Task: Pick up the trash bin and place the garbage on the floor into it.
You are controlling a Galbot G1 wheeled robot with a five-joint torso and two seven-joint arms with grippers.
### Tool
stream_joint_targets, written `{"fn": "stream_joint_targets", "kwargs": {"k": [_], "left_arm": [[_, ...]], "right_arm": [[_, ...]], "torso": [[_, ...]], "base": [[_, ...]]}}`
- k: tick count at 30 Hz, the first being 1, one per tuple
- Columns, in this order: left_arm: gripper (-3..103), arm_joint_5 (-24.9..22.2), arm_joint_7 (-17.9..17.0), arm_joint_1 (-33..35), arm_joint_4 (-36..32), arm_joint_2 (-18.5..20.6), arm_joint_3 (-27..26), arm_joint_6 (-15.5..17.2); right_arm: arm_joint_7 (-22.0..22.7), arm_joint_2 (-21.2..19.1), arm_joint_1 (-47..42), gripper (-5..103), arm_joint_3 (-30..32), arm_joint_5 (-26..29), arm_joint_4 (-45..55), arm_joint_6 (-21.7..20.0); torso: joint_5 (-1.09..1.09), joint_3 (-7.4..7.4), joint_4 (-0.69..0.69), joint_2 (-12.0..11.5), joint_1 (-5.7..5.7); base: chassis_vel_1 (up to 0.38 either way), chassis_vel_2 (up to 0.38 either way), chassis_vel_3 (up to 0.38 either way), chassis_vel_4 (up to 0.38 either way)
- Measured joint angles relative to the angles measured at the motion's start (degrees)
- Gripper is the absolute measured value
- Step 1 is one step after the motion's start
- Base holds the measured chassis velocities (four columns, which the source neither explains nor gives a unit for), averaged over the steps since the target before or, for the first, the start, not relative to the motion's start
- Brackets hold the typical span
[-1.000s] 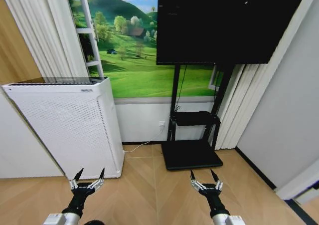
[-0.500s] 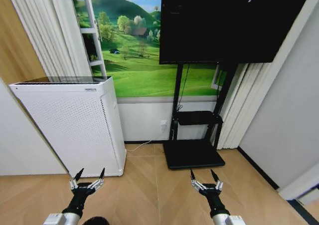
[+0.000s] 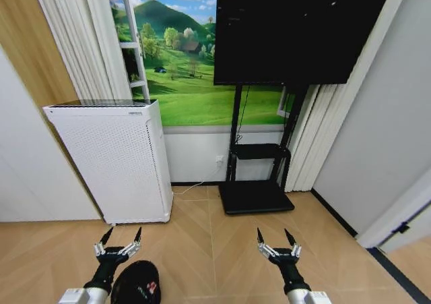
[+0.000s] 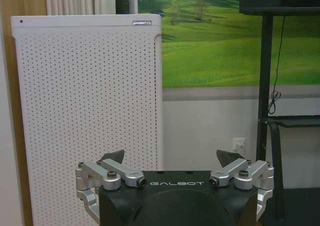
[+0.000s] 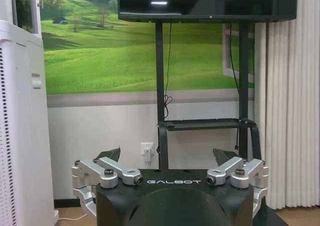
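- Left claw [image 3: 120, 240] is low in the head view, above the wooden floor [image 3: 202, 250], with its two dark fingertips spread wide and nothing between them.
- Seen from the left wrist, the left claw [image 4: 172, 158] points toward the air purifier [image 4: 90, 121], and its fingers [image 4: 112, 156] stand well apart from each other.
- A black round object [image 3: 136, 284] with a small red mark lies on the floor just beside the left claw, toward the middle and at the bottom edge of the head view. It may be the trash bin, but I cannot tell this for sure.
- The garbage is not at any place that I can point to on the floor.
- The tall white air purifier [image 3: 114, 159] stands on the floor at the left, against the wall and near the white curtain [image 3: 87, 41].
- Behind it, a landscape mural [image 3: 182, 68] with green hills covers the wall, and a white socket [image 3: 219, 160] with a cable sits under it.
- A big dark screen [image 3: 296, 27] on a black stand [image 3: 256, 196] is in the middle, with a small shelf under it.
- Right claw [image 3: 272, 240] is low at the right side, also above the floor, empty, with its fingertips spread wide.
- From the right wrist, the right claw [image 5: 165, 156] faces the black stand [image 5: 160, 100] and the screen [image 5: 205, 0].
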Motion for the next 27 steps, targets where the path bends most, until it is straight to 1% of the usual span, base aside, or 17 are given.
{"fn": "stream_joint_targets", "kwargs": {"k": [2, 3, 4, 5, 7, 8, 10, 14, 15, 17, 19, 20, 21, 24, 25, 26, 27], "left_arm": [[100, 0.00, 0.00, 0.00, -0.01, 0.00, -0.01, 0.00], [100, 0.00, 0.00, 0.00, 0.00, 0.00, 0.00, 0.00], [100, 0.00, 0.00, 0.00, 0.00, 0.00, 0.00, 0.00], [100, 0.00, 0.00, 0.00, 0.00, 0.00, 0.00, 0.00], [100, 0.00, 0.00, 0.01, 0.00, 0.00, -0.01, 0.00], [100, 0.00, 0.00, 0.00, 0.00, 0.00, -0.01, 0.00], [100, 0.00, 0.00, 0.00, -0.01, 0.00, -0.01, 0.00], [100, 0.00, -0.01, 0.00, 0.00, 0.00, -0.02, 0.00], [100, 0.00, 0.00, 0.01, -0.01, 0.00, -0.01, 0.00], [100, 0.00, 0.01, 0.01, -0.01, 0.00, 0.00, 0.00], [100, 0.00, 0.01, 0.01, 0.00, 0.00, 0.00, 0.01], [100, 0.00, 0.00, 0.00, -0.01, 0.00, -0.02, 0.00], [100, 0.00, 0.00, 0.00, -0.01, 0.00, -0.02, 0.00], [100, 0.00, 0.02, 0.00, -0.01, 0.00, 0.00, 0.00], [100, 0.00, 0.02, 0.00, 0.00, 0.00, 0.00, 0.00], [100, 0.00, 0.02, 0.00, -0.01, 0.00, -0.01, 0.00], [100, 0.00, 0.02, 0.00, -0.01, 0.00, -0.01, 0.00]], "right_arm": [[0.00, 0.00, 0.00, 100, 0.00, 0.00, 0.00, 0.00], [0.00, 0.00, 0.00, 100, 0.00, 0.00, 0.00, 0.00], [0.00, 0.00, 0.00, 100, 0.00, 0.00, 0.00, 0.00], [0.00, 0.00, 0.00, 100, 0.00, 0.00, 0.00, 0.00], [0.00, 0.00, -0.01, 100, 0.00, 0.00, 0.00, 0.00], [0.00, 0.00, -0.01, 100, 0.00, 0.00, 0.00, 0.00], [0.00, 0.00, 0.00, 100, -0.01, 0.00, 0.00, 0.00], [-0.01, 0.00, 0.00, 100, -0.01, 0.00, 0.00, 0.00], [0.00, 0.00, 0.00, 100, -0.01, 0.00, 0.00, 0.00], [0.00, 0.00, 0.00, 100, 0.00, 0.00, 0.00, 0.00], [0.00, 0.00, 0.00, 100, 0.00, 0.00, 0.00, 0.00], [0.00, 0.00, 0.01, 100, -0.01, 0.00, 0.00, 0.00], [0.00, 0.00, 0.01, 100, -0.01, 0.00, 0.00, 0.00], [0.00, 0.00, 0.00, 100, -0.01, 0.00, 0.00, 0.00], [0.00, 0.01, 0.00, 100, -0.01, 0.00, 0.01, 0.01], [-0.01, 0.00, 0.00, 100, -0.01, 0.00, 0.00, 0.00], [-0.01, 0.00, 0.00, 100, -0.01, 0.00, 0.00, 0.00]], "torso": [[0.02, -0.01, 0.00, 0.00, -0.01], [-0.04, -0.02, 0.01, 0.00, -0.02], [-0.04, -0.02, 0.01, 0.00, -0.02], [0.01, -0.01, 0.01, -0.01, -0.01], [0.01, -0.01, 0.00, -0.01, -0.02], [-0.04, -0.03, 0.01, 0.00, -0.03], [0.02, -0.01, 0.00, -0.03, -0.02], [-0.03, -0.03, 0.01, -0.02, -0.02], [0.03, -0.02, 0.01, -0.04, -0.02], [0.03, -0.02, 0.00, -0.04, -0.02], [-0.08, -0.02, 0.01, -0.04, -0.02], [0.05, -0.02, 0.01, -0.04, -0.02], [0.05, -0.02, 0.01, -0.04, -0.02], [0.00, -0.02, 0.00, -0.04, -0.02], [-0.08, -0.03, 0.01, -0.04, -0.02], [0.06, -0.02, 0.01, -0.05, -0.01], [0.06, -0.02, 0.01, -0.05, -0.01]], "base": [[0.344, -0.328, -0.356, 0.350], [0.368, -0.379, -0.356, 0.372], [0.368, -0.379, -0.356, 0.372], [0.387, -0.365, -0.377, 0.353], [0.387, -0.372, -0.386, 0.353], [0.363, -0.358, -0.379, 0.339], [0.375, -0.363, -0.370, 0.376], [0.349, -0.361, -0.361, 0.366], [0.350, -0.334, -0.343, 0.331], [0.350, -0.324, -0.340, 0.331], [0.353, -0.335, -0.339, 0.338], [0.366, -0.337, -0.353, 0.341], [0.366, -0.337, -0.353, 0.341], [0.332, -0.340, -0.329, 0.351], [0.317, -0.354, -0.333, 0.334], [0.374, -0.355, -0.384, 0.354], [0.374, -0.355, -0.384, 0.354]]}}
